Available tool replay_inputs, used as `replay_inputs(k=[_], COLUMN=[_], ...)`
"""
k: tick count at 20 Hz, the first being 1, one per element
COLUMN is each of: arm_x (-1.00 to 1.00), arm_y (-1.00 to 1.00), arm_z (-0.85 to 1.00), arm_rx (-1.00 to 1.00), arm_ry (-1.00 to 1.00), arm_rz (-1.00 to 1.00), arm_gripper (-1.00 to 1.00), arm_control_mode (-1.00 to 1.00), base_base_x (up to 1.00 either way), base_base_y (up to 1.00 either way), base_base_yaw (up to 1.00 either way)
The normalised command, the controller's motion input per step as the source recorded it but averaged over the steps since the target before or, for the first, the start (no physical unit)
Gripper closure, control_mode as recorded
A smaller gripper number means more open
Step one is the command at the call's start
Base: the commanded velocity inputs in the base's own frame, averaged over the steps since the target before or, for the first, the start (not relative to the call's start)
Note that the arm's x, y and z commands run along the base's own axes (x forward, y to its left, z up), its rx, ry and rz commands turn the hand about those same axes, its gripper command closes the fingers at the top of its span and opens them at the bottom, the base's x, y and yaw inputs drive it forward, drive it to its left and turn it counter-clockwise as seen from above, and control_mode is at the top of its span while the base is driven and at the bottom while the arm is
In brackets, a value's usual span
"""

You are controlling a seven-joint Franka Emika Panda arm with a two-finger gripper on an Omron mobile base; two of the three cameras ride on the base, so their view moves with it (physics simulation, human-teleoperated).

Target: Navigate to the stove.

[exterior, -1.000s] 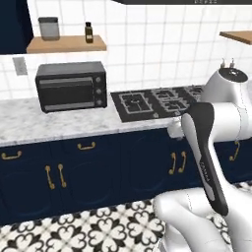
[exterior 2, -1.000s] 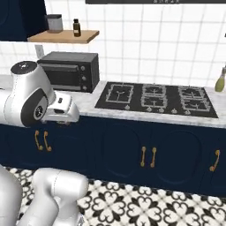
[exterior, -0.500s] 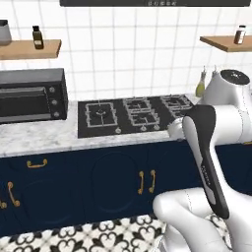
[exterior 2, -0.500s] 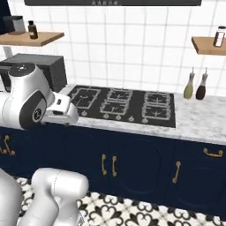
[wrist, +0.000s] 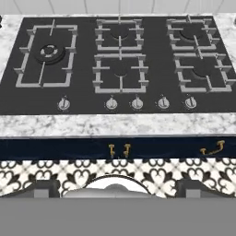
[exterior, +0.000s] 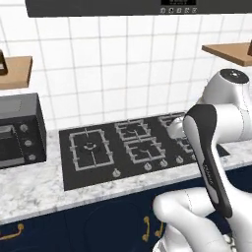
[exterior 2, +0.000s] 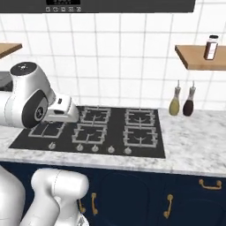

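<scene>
Now the stove [exterior: 133, 150] sits near the centre of the left base view, where half a second ago it lay further right with the whole toaster oven [exterior: 19, 130] showing at 9 o'clock; the whole picture has shifted, so the camera has moved, not the things. The oven is cut by the left edge at 9 o'clock, and the stove looks larger and closer. In the right base view the stove [exterior 2: 114, 128] spreads across the middle and left, partly behind the white arm [exterior 2: 31, 101], and the two bottles [exterior 2: 182, 101] stand on the marble counter [exterior 2: 190, 145] at 3 o'clock of it, just beside the tiled wall. A jar [exterior 2: 211, 47] stands on the shelf [exterior 2: 198, 57] at 2 o'clock. In the hand view the stove [wrist: 117, 64] takes up the upper half, five knobs [wrist: 137, 103] in a row along its near edge, with the counter edge, navy cabinets [wrist: 69, 148] and patterned floor [wrist: 152, 173] below toward 6 o'clock. The fingertips [wrist: 46, 188] show as dark stubs at the bottom corners, well apart, holding nothing.
</scene>
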Motion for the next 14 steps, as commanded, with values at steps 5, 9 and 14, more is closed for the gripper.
replay_inputs(k=[5, 9, 14], arm_x=[0.00, 0.00, 0.00], arm_y=[0.00, 0.00, 0.00], arm_z=[0.00, 0.00, 0.00], arm_rx=[0.00, 0.00, 0.00], arm_ry=[0.00, 0.00, 0.00], arm_rz=[0.00, 0.00, 0.00], arm_gripper=[-1.00, -1.00, -1.00], arm_control_mode=[1.00, 1.00, 1.00], base_base_x=[1.00, 1.00, 1.00], base_base_y=[0.22, -0.14, -0.47], base_base_yaw=[-0.30, 0.15, 0.59])
